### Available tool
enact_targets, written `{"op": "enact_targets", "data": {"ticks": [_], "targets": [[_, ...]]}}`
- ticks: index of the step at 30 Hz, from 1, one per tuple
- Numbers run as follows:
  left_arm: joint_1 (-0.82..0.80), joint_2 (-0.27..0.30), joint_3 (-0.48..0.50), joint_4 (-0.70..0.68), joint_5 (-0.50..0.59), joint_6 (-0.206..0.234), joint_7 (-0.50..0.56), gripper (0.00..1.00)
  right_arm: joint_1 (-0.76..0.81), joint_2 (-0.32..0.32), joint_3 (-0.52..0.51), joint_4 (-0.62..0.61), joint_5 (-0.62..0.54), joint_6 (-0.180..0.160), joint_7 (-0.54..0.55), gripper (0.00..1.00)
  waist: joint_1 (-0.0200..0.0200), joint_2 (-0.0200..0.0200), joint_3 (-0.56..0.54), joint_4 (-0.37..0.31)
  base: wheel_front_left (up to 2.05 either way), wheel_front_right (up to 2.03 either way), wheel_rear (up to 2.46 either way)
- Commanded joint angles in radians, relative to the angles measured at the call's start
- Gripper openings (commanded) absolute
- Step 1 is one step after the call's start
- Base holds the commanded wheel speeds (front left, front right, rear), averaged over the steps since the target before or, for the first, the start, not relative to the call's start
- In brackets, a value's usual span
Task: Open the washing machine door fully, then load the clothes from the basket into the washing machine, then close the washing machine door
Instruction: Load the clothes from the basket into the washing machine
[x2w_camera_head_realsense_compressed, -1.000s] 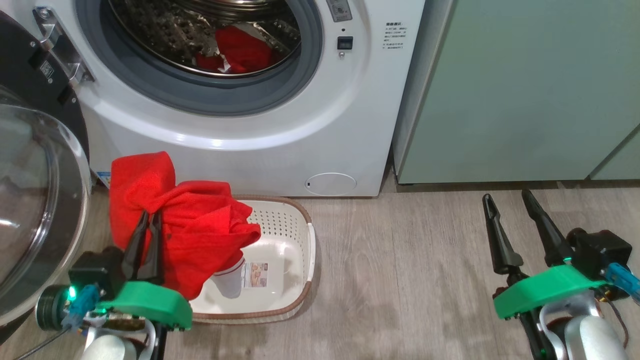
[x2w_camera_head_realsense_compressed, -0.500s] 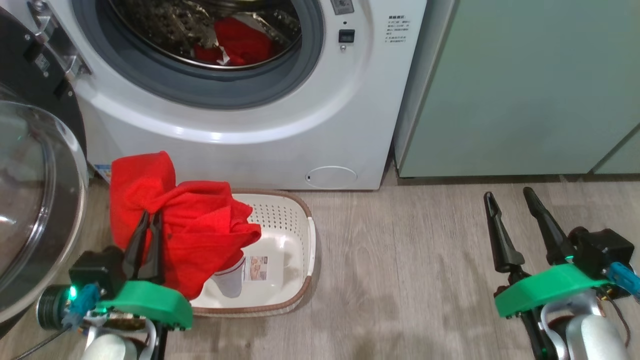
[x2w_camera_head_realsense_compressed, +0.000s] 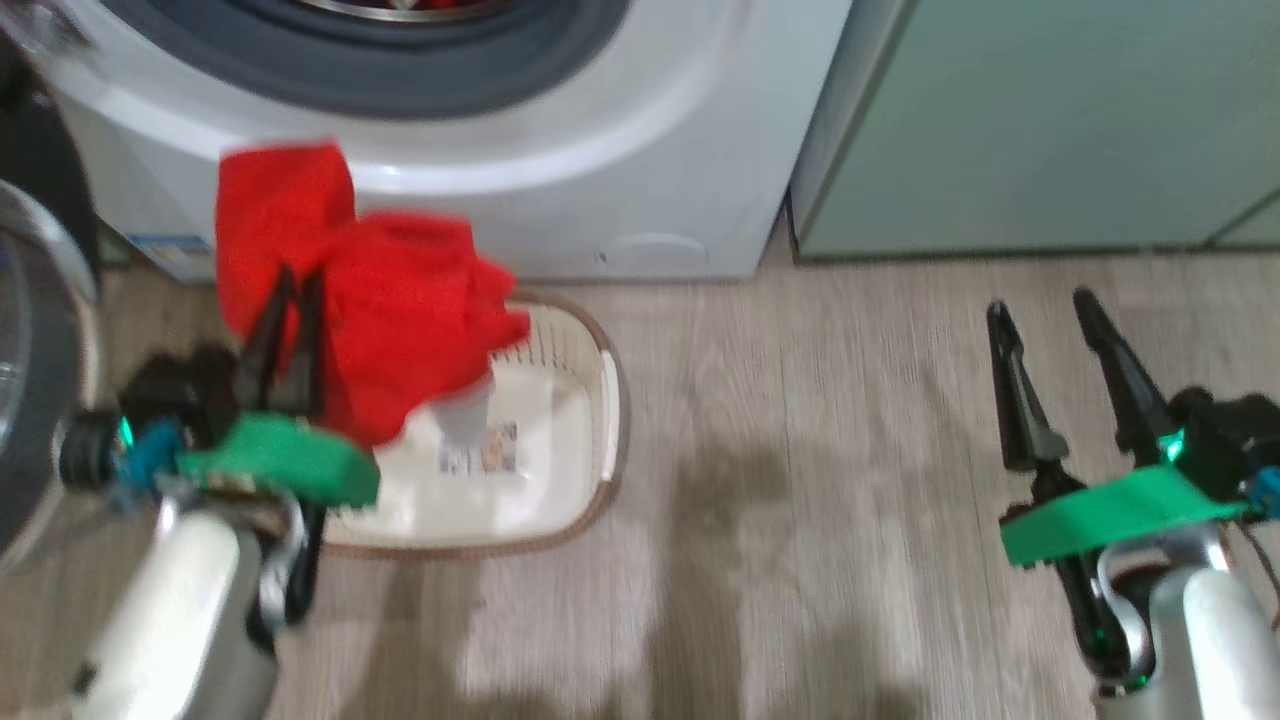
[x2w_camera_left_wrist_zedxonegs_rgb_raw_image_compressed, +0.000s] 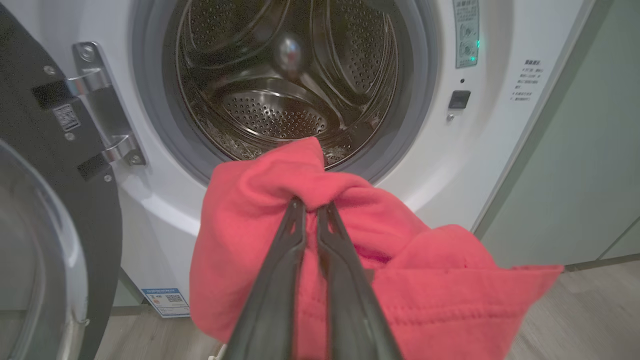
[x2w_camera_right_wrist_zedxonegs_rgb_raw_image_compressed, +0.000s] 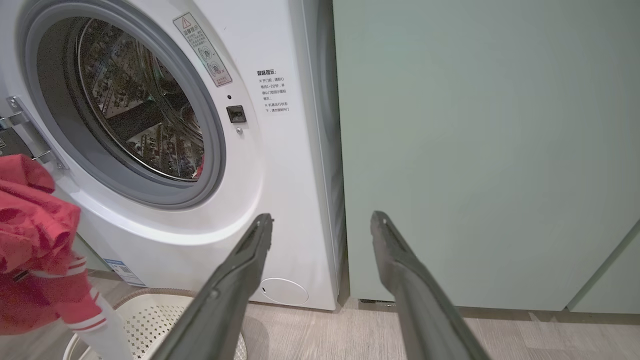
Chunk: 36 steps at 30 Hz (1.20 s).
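At the lower left of the head view, the left gripper (x2w_camera_head_realsense_compressed: 285, 285) is clamped on a bunched red garment (x2w_camera_head_realsense_compressed: 410, 310), held up over the basket (x2w_camera_head_realsense_compressed: 600, 400) and facing the washing machine (x2w_camera_left_wrist_zedxonegs_rgb_raw_image_compressed: 500, 165) for loading into its open drum (x2w_camera_left_wrist_zedxonegs_rgb_raw_image_compressed: 280, 110), while the right gripper (x2w_camera_right_wrist_zedxonegs_rgb_raw_image_compressed: 321, 216) waits with fingers apart.

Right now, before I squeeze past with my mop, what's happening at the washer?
The robot's left gripper is shut on a red fabric garment, holding it over the small cream plastic basket before the big white front-loading washing machine. The machine's round black-rimmed glass door stands open. The right gripper hangs open, empty, near the pale green cabinet.
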<state>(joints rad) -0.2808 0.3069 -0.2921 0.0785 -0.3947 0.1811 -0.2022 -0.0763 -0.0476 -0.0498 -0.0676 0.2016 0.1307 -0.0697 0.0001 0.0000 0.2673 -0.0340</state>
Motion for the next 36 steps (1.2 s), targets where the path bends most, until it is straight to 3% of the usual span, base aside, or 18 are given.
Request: {"op": "enact_targets", "data": {"ticks": [1, 10, 20, 29, 36], "targets": [[-0.073, 0.028, 0.042, -0.020, -0.003, -0.005, 0.000, 0.00, -0.036, -0.003, 0.031, -0.042, -0.009, 0.000, -0.002, 1.00, -0.0001, 0.0000, 0.072, -0.029, 0.00, 0.00, 0.00], [-0.438, 0.076, 0.055, 0.227, -0.030, -0.101, 0.095, 0.00, -0.109, -0.003, 0.089, -0.011, 0.038, 0.000, -0.065, 1.00, -0.0001, 0.0000, 0.236, -0.141, 0.00, 0.00, 0.00], [-0.810, 0.205, 0.038, 0.460, -0.008, -0.182, 0.333, 0.00, -0.177, -0.003, 0.163, 0.083, 0.124, 0.000, -0.165, 1.00, -0.0001, 0.0000, 0.370, -0.264, 0.00, 0.00, 0.00], [-1.042, 0.329, 0.009, 0.568, 0.036, -0.237, 0.510, 0.00, -0.225, -0.003, 0.219, 0.126, 0.194, 0.000, -0.191, 1.00, -0.0001, 0.0000, 0.458, -0.347, 0.00, 0.00, 0.00], [-1.186, 0.396, -0.002, 0.579, 0.067, -0.249, 0.574, 0.00, -0.246, -0.003, 0.246, 0.095, 0.233, 0.000, -0.192, 1.00, -0.0001, 0.0000, 0.518, -0.394, 0.00, 0.00, 0.00]]}}
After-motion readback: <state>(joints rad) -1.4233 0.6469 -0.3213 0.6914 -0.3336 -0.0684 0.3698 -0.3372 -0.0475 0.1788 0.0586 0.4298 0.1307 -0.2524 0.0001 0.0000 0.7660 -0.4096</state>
